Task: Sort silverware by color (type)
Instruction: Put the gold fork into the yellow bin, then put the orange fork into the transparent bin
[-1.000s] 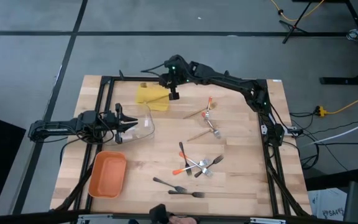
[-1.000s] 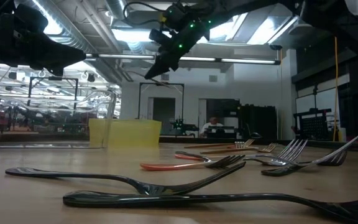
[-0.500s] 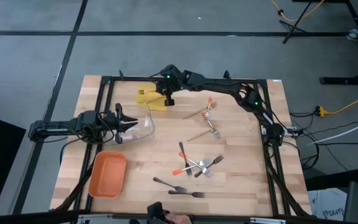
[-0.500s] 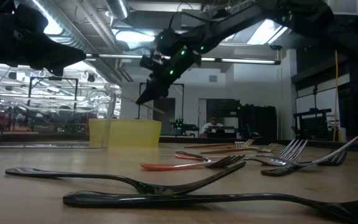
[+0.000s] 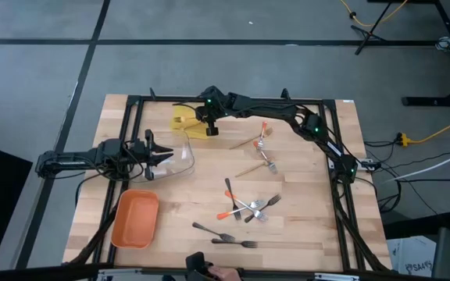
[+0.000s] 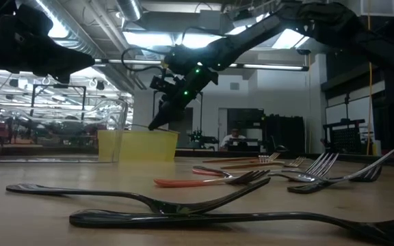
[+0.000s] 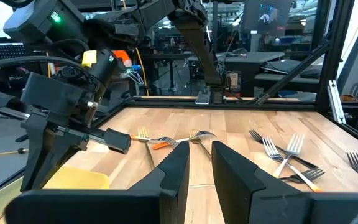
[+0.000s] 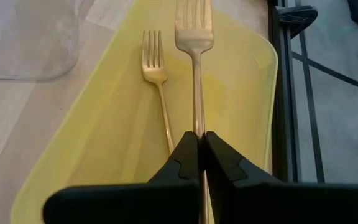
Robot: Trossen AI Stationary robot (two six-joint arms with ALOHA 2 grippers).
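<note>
I see the right gripper (image 8: pixel 199 144) clamped on a gold fork (image 8: pixel 195 68) over the yellow tray (image 5: pixel 186 122) near the table's far edge, another gold fork (image 8: pixel 156 81) lying inside. My left gripper (image 7: pixel 200 163), fingers narrowly parted, waits by the clear tray (image 5: pixel 180 158).

Table (image 5: pixel 303 195): pale wood planks, matt, visible grain. Yellow tray (image 8: pixel 241 93): smooth translucent plastic, slight sheen. Forks in it (image 8: pixel 157 74): gold metal, shiny. Clear tray (image 5: pixel 180 160): glossy transparent plastic. Orange tray (image 5: pixel 135 220): smooth plastic. Dark forks (image 6: pixel 204 217): glossy black.
</note>
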